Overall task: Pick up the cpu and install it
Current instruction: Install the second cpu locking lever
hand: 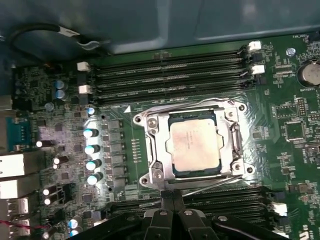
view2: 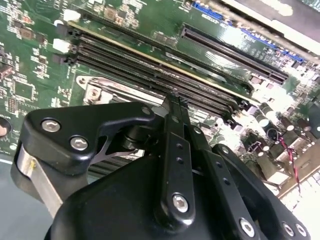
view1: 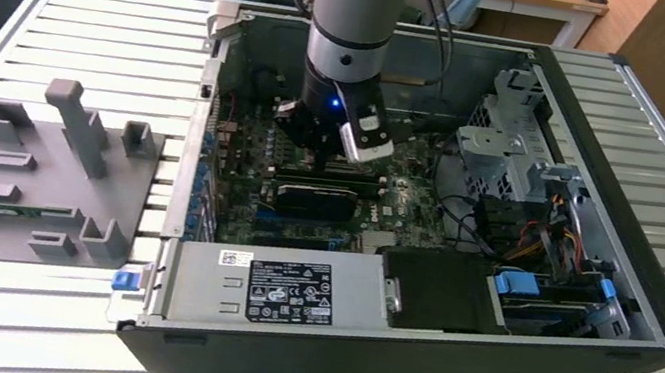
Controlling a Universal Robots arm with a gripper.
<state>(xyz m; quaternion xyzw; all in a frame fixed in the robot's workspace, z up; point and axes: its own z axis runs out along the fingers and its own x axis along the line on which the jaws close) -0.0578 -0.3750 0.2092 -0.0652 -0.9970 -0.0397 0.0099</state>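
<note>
In the first wrist view the cpu point(hand: 195, 147), a small square chip with a silvery top, lies flat inside the square metal-framed socket point(hand: 150, 150) on the green motherboard point(hand: 295, 165). My gripper point(hand: 173, 201) hovers just beside the socket's edge, its black fingers pressed together with nothing between them. The second wrist view also has the gripper point(view2: 173, 102), its tips meeting above the rows of dark memory slots point(view2: 150, 70). In the exterior view the gripper point(view1: 313, 161) reaches down into the open computer case point(view1: 633, 328), over the middle of the board.
A grey moulded tray point(view1: 37, 178) with upright posts lies on the slatted table at the exterior view's left. Inside the case are a silver power supply point(view1: 275, 288), a metal drive cage point(view1: 517, 136) and bundled cables point(view1: 542, 232). Capacitors point(hand: 91, 150) stand near the socket.
</note>
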